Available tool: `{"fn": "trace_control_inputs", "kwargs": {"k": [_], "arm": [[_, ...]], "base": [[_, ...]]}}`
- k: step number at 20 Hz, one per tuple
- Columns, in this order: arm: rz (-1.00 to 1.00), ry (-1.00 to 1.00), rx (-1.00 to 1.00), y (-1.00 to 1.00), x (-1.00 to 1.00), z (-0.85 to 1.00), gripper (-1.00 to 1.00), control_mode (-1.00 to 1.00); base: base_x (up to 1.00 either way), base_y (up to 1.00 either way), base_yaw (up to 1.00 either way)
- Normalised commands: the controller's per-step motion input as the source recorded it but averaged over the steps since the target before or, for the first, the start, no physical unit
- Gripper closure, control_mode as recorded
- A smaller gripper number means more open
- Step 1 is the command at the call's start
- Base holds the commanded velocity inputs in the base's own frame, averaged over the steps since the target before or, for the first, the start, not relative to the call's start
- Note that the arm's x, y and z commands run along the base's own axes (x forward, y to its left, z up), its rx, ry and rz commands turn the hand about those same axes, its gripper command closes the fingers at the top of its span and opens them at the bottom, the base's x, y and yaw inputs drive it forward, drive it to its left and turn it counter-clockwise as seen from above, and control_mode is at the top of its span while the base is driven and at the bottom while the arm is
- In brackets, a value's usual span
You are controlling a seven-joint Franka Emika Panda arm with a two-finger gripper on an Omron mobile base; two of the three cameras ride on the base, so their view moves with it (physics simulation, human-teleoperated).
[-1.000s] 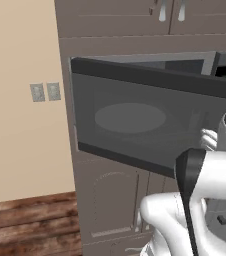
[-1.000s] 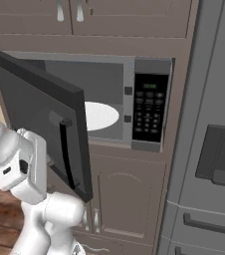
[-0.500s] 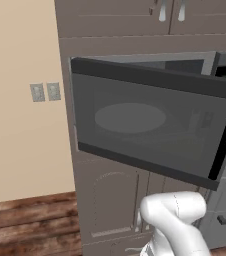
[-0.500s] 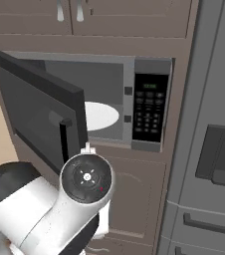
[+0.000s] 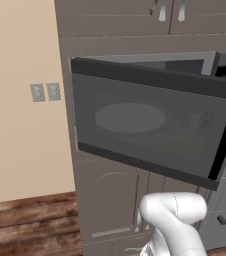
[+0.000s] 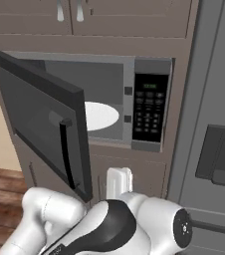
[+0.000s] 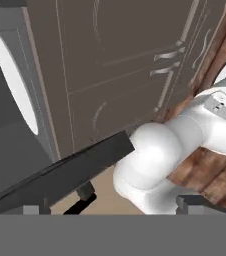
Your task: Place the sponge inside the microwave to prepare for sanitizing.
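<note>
The microwave [image 6: 149, 112] is built into the grey cabinets, and its door [image 6: 45, 119] swings out wide to the left. Its grey cavity holds a white turntable [image 6: 100, 115] with nothing on it that I can see. From the left side the door's dark glass [image 5: 135, 120] blocks the cavity. The hand view is rolled: the turntable [image 7: 15, 85] lies at the left and the door's dark edge [image 7: 75, 170] crosses below it. My gripper [image 7: 115, 207] is open, with nothing between its widely spread tips. The sponge is out of view.
A tall grey fridge with a dispenser recess [image 6: 219, 159] stands right of the microwave. Cabinet doors [image 5: 110, 205] sit under it and more above. A beige wall with two switch plates [image 5: 45, 91] and a wood floor [image 5: 25, 225] lie to the left.
My arm has swung right from in front of the microwave door and now has its hand out in front of the microwave's open side. The gripper has stayed open. The door has not moved.
</note>
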Motion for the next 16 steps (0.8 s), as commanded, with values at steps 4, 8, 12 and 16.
{"fn": "trace_control_inputs", "kwargs": {"k": [4,8,12,16], "arm": [[0.09,-0.25,0.01,0.20,0.39,-0.23,-1.00,-1.00],[0.01,-0.18,0.11,-0.17,0.29,0.10,-1.00,-1.00],[0.01,-0.08,0.08,-0.02,0.31,0.00,-1.00,-1.00],[0.00,-0.02,0.01,0.00,0.06,0.00,-1.00,-1.00]], "base": [[0.00,0.00,0.00],[0.00,0.00,0.00],[0.00,0.00,0.00],[0.00,0.00,0.00]]}}
